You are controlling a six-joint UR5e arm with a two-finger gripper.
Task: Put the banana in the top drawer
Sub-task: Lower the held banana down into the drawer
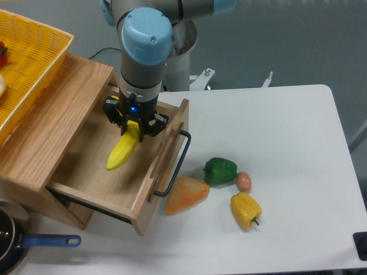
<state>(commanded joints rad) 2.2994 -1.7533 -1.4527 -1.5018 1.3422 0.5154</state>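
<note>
One hand (pixel 133 121) is what I have here, clamped on the upper end of the banana (pixel 123 150), which hangs tilted inside the open top drawer (pixel 150 189); I cannot tell whether its lower tip touches the drawer floor. On the white surface (pixel 287 143) beside the drawer's black handle lie an orange wedge (pixel 186 195), a green pepper (pixel 220 171), a yellow pepper (pixel 245 209) and a small reddish piece (pixel 243 181). A yellow basket (pixel 31 69) sits on the cabinet top.

banana's (pixel 123 152) upper end hidden inside the claw (pixel 133 121); pan (pixel 10 243) and basket (pixel 31 63) cut off at left edge
</note>
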